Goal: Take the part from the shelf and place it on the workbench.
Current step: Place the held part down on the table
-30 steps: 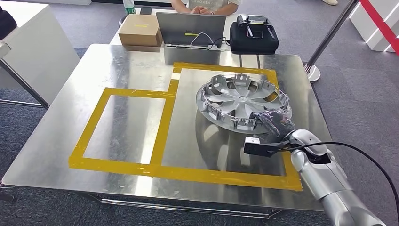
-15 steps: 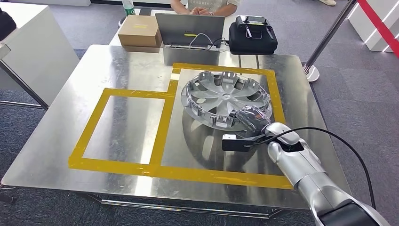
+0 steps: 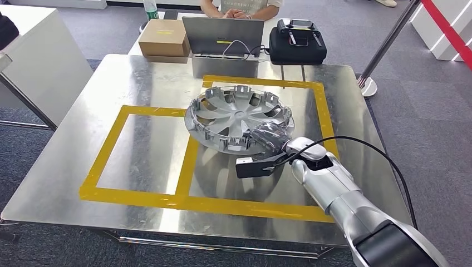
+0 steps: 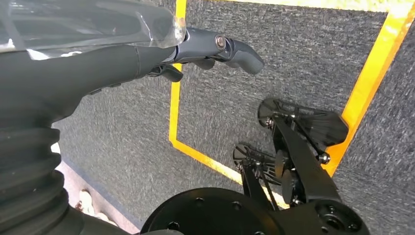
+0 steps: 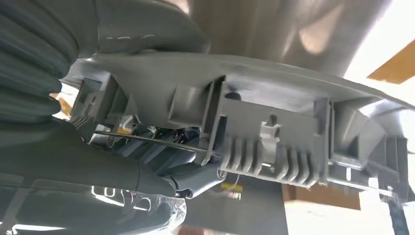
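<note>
Robotics lab: tape-marked steel workbench [image 3: 139,78], laptop [image 3: 222,34], stanchion [image 3: 370,83].

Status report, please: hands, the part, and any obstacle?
Right robot hand grips hubcap at its near rim, above workbench. Left robot hand holds nothing, hanging over the floor. Nothing in the way on the taped area.

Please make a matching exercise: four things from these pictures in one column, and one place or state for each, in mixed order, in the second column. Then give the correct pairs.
1. hubcap
2. cardboard box
3. black case
4. laptop

A. beyond the table's far right part
B. open, cable plugged in
C. held at its rim by the right robot hand
D. left of the laptop

Pairs: 1-C, 2-D, 3-A, 4-B
</note>
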`<act>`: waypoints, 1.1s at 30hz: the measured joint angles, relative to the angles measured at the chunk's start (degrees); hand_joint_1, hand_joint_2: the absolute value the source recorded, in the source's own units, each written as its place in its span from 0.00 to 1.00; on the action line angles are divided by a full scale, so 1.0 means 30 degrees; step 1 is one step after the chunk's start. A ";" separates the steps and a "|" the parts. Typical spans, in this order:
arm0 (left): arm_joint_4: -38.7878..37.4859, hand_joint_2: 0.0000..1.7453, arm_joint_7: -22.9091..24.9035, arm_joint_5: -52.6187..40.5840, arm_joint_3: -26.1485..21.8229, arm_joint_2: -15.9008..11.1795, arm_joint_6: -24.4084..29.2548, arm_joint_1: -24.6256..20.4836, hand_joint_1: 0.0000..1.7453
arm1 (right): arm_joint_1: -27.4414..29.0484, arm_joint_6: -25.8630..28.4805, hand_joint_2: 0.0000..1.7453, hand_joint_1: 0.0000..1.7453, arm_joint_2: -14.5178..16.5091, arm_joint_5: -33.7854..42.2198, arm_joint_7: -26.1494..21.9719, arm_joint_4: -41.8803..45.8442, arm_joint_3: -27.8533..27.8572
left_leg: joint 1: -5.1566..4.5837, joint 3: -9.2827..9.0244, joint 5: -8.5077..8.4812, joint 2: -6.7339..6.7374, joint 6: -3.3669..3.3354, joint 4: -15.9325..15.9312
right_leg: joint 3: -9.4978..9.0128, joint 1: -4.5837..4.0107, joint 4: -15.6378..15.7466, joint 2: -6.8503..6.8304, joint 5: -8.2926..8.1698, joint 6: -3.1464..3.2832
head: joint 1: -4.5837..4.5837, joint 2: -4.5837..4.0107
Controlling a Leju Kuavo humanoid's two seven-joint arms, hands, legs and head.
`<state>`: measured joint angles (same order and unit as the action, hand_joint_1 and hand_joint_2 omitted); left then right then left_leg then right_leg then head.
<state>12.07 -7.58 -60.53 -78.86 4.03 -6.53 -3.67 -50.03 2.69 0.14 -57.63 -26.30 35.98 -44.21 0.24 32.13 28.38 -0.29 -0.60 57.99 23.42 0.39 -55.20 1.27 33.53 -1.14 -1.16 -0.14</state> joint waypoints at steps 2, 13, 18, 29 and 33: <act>0.0000 0.75 -0.0015 0.0004 -0.0005 0.0011 -0.0009 0.0000 0.00 | -0.0030 -0.0053 0.00 0.00 0.0026 0.0133 -0.0004 -0.0155 -0.0164 | -0.0002 0.0007 0.0000 -0.0007 0.0000 -0.0001 | 0.0001 0.0002 0.0000 -0.0007 0.0000 0.0000 | 0.0002 0.0000; 0.0000 0.00 -0.0326 0.0006 -0.0013 0.0042 0.0033 -0.0001 0.00 | -0.0036 0.0162 0.00 0.00 0.0029 0.0317 0.0227 -0.0484 -0.0677 | -0.0006 0.0013 0.0000 -0.0009 0.0000 0.0000 | 0.0009 0.0006 0.0002 -0.0019 -0.0001 -0.0001 | -0.0004 -0.0002; 0.0000 0.00 -0.0337 0.0076 -0.0082 0.0100 0.0177 0.0000 0.00 | -0.0447 -0.0616 0.00 0.00 -0.0167 -0.0033 0.1646 -0.0888 -0.0839 | -0.0006 0.0012 -0.0001 -0.0013 0.0000 0.0000 | 0.0012 0.0007 0.0002 -0.0021 -0.0001 -0.0001 | -0.0004 0.0000; 0.0000 0.00 -0.0946 0.0665 -0.0301 0.0107 0.0115 0.0005 0.00 | -0.1431 0.0384 0.00 0.00 -0.1826 0.1742 0.3461 -0.1936 0.0133 | -0.0016 0.0012 -0.0002 -0.0035 -0.0001 0.0009 | 0.0009 0.0018 0.0004 -0.0041 -0.0005 -0.0004 | -0.0002 -0.0002; 0.0000 0.00 -0.1681 0.1060 -0.0581 0.0115 -0.0044 0.0020 0.00 | 0.0273 0.4806 0.00 0.00 -0.2888 0.4014 0.2177 0.1102 0.2452 | -0.0014 0.0013 0.0000 -0.0096 -0.0001 0.0009 | -0.0009 0.0017 0.0007 -0.0093 0.0001 -0.0005 | -0.0002 0.0000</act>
<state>12.07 -12.62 -57.35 -80.60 4.37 -6.66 -3.61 -49.21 17.11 -8.53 -45.58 -19.77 39.29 -36.85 0.20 32.17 28.38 -0.58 -0.60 58.02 23.39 0.44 -55.18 0.99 33.53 -1.16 -1.17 -0.14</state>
